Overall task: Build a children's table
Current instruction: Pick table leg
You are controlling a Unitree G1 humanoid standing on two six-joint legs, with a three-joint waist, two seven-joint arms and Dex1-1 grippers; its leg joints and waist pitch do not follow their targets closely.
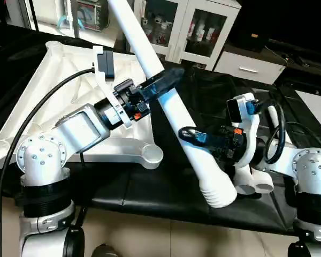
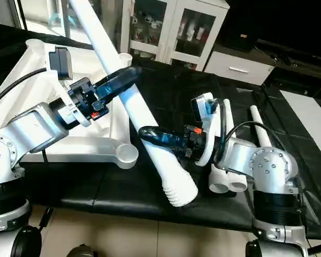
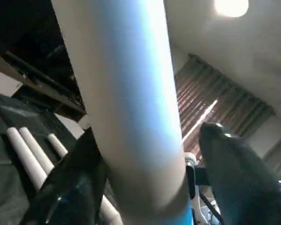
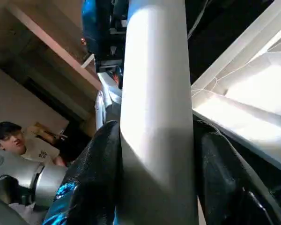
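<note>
1. The leg [image 1: 171, 101] hangs in the air between both arms, over the black desk [image 1: 150, 193] and just beside the upturned tabletop [image 1: 69, 91].
2. Its long axis runs on a steep slant. The narrow end points up and away toward the cabinet [image 1: 198, 29], and the ribbed threaded end [image 1: 218, 193] points down toward the robot, low over the desk's near edge.
3. The right gripper [image 1: 190, 135] has the lower part. Its jaws stand about half open with both fingers pressed to the tube, so it holds the leg.
4. The left gripper [image 1: 163, 80] straddles the leg higher up. Its jaws are wide, and they have not yet closed on the tube.
5. The nearest socket [image 1: 151, 156] lies to the left of the threaded end, so the left arm is nearer it.
6. Spare legs [image 2: 224, 182] lie by the right arm.
</note>
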